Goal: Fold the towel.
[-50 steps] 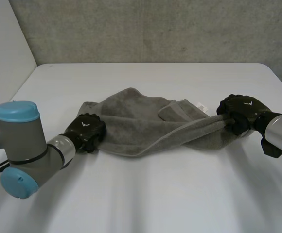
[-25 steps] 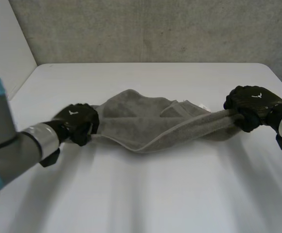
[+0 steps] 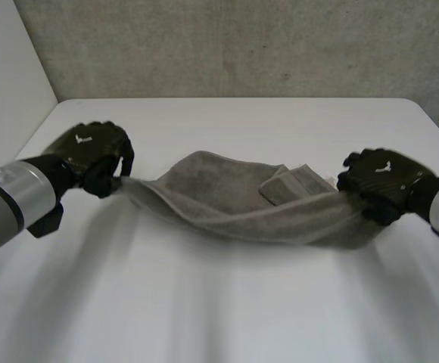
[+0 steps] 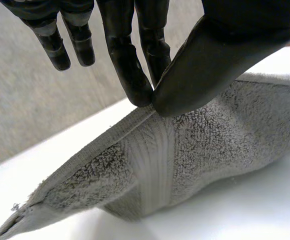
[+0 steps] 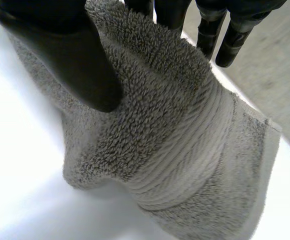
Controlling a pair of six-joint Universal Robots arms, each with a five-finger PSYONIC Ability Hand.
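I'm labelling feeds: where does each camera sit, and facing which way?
Head view: between and behind the arms, looking down at the table; left hand and right hand show.
Left wrist view: on that wrist, along the palm; fingers and thumb pinch the towel.
Right wrist view: likewise; thumb pins towel against fingers.
All three share the towel.

My left arm (image 3: 7,204) comes in from the left side, grey wrist leading to my left hand (image 3: 91,147). Its thumb (image 4: 205,60) and fingertips (image 4: 137,85) pinch one end of the towel (image 3: 227,204). My right hand (image 3: 378,180) sits well apart on the right, thumb and fingers clamped round the other end.
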